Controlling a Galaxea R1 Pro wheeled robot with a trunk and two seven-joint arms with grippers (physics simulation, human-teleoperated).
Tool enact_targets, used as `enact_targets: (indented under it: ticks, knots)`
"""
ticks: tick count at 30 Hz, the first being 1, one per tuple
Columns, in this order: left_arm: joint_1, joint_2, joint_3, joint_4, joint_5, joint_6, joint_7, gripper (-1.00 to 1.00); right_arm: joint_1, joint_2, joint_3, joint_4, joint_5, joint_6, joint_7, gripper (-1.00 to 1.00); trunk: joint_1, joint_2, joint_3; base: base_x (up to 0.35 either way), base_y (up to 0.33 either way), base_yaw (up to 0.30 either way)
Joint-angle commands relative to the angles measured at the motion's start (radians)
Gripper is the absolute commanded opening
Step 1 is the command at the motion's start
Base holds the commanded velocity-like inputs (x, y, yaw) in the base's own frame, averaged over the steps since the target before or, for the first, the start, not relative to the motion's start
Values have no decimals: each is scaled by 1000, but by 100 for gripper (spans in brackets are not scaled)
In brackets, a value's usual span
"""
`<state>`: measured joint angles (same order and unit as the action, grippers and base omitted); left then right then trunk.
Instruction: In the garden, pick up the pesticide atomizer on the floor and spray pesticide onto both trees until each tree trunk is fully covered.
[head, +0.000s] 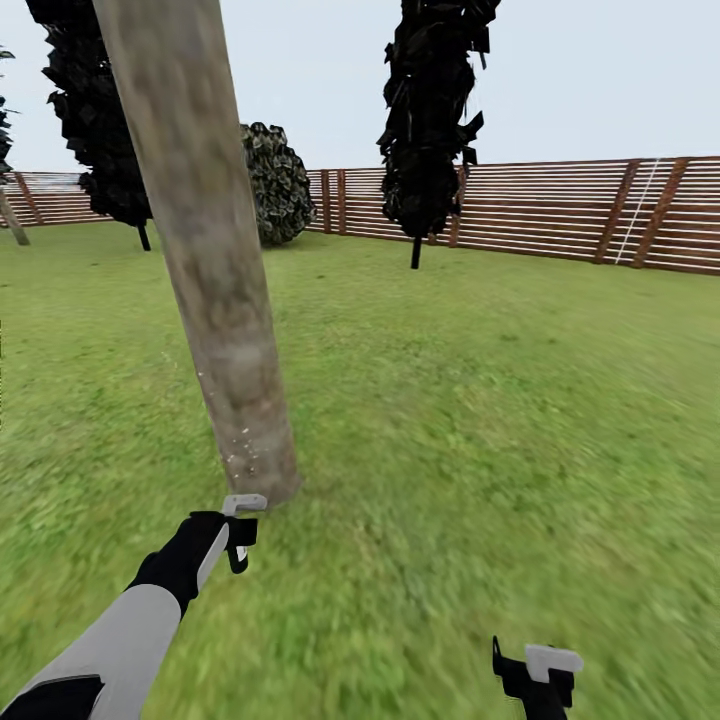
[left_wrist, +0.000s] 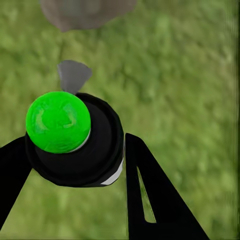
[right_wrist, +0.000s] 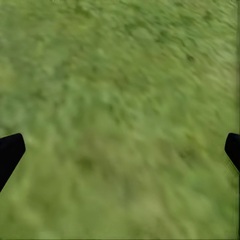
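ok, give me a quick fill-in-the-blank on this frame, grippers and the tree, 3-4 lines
1. The left gripper is shut on the ____, a black bottle with a bright green cap.
2. The right gripper is ____ and holds nothing, over the grass.
3. The tree trunk stands directly ____ the left gripper in the head view.
4. A brown slatted ____ closes off the far side of the lawn.

Missing words: atomizer; open; ahead of; fence

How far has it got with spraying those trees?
Pickup looks done: the left gripper holds the green-topped atomizer. It sits near the base of the tree trunk, where a few pale specks show. Full coverage isn't evident, and a second tree remains. The right gripper is empty.
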<state>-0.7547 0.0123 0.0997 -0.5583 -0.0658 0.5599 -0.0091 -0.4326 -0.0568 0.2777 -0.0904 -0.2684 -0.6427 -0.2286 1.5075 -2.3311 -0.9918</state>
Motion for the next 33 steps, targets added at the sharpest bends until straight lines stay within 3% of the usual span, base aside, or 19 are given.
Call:
enact_targets:
  ticks: [1, 18, 28, 30, 33]
  knots:
    - [0, 0, 0, 0, 0, 0, 0, -100, 0, 0, 0, 1, 0, 0, 0, 100, 0, 0, 0, 96, -275, 164]
    - [0, 0, 0, 1, 0, 0, 0, -100, 0, 0, 0, 1, 0, 0, 0, 100, 0, 0, 0, 29, -272, 268]
    - [-13, -6, -1, -23, 9, -16, 6, -100, 0, 0, 0, 0, 0, 0, 0, 100, 0, 0, 0, 0, -28, 99]
    - [-22, -56, -5, -36, 8, -19, 6, -100, 0, 0, 0, 0, 0, 0, 0, 100, 0, 0, 0, 0, 0, 0]
    - [-28, -89, -7, -74, 3, -17, 6, -100, 0, 0, 0, 1, 0, 0, 0, 100, 0, 0, 0, 0, 0, 0]
